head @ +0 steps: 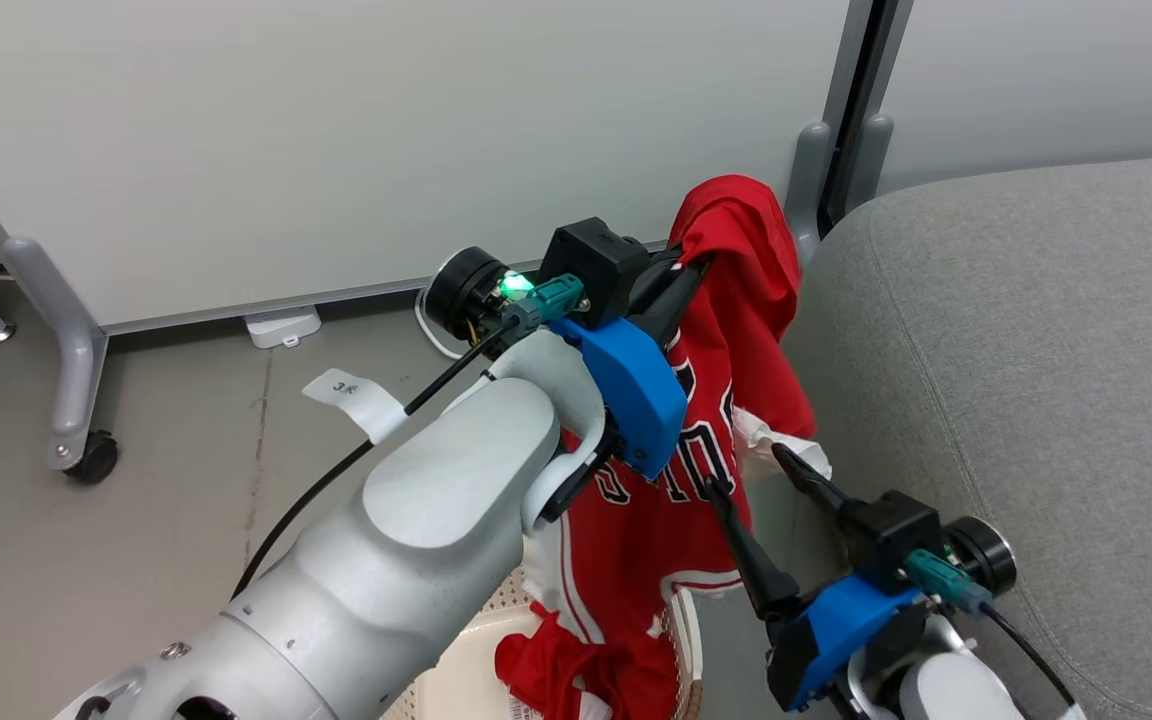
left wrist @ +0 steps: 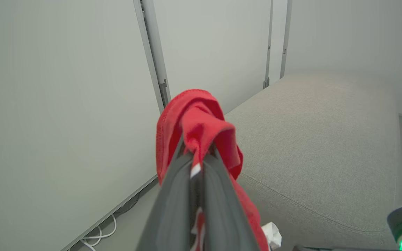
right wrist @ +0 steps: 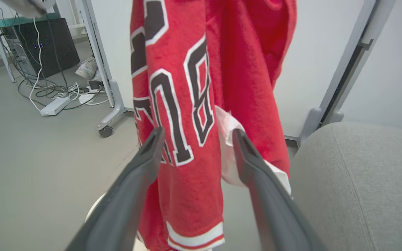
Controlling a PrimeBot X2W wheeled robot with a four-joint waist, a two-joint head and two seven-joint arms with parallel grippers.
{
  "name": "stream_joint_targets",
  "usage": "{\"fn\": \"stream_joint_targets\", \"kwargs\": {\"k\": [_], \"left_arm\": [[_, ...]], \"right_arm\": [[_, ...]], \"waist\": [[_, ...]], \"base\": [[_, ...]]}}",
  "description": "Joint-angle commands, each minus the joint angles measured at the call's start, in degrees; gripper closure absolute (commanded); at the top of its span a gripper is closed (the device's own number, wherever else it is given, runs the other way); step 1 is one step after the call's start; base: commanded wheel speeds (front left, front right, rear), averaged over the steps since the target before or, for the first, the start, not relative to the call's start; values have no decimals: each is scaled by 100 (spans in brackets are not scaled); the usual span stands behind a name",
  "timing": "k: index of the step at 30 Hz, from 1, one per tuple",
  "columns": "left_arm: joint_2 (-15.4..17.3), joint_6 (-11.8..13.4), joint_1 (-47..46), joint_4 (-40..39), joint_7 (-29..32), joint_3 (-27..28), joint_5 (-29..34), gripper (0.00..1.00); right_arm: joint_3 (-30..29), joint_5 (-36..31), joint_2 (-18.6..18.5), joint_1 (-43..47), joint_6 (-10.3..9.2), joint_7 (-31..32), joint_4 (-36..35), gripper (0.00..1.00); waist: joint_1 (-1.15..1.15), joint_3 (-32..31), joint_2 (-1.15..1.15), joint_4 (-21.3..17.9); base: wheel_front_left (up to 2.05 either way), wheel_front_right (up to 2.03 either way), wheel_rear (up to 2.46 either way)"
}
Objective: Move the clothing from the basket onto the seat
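Left hand pinches the soft red numbered jersey, dangling vertically left of the grey woven sofa; right hand gapes.

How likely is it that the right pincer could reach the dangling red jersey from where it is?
Probably yes. The right pincer is open, and the jersey hangs just ahead of its fingertips with nothing in between. The left pincer, shut on the cloth's top, holds it up.
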Motion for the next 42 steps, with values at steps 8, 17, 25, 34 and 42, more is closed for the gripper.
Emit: {"fn": "stream_joint_targets", "kwargs": {"k": [8,17,25,34,42], "left_arm": [[5,72,-204,-21,-105,-274,-258,100],[4,124,-320,-57,-172,-556,-489,100],[3,179,-354,-46,-190,-833,-675,100],[4,237,-403,39,-240,-1014,-880,100],[4,238,-421,119,-192,-1135,-1058,100]], "right_arm": [[469,-31,-14,-887,3,255,840,0],[768,439,-14,-1611,3,75,1826,0],[1000,849,-15,-1859,3,-127,2414,100],[1134,1019,-14,-1960,3,-336,2683,100],[1192,1042,-14,-2066,3,-410,2834,100]], "waist": [[-1,40,0,41],[-1,34,0,174],[-1,-88,0,236],[-1,-168,0,161],[-1,-205,0,114]], "base": [[0,0,0],[0,0,0],[0,0,0],[0,0,0],[0,0,0]]}}
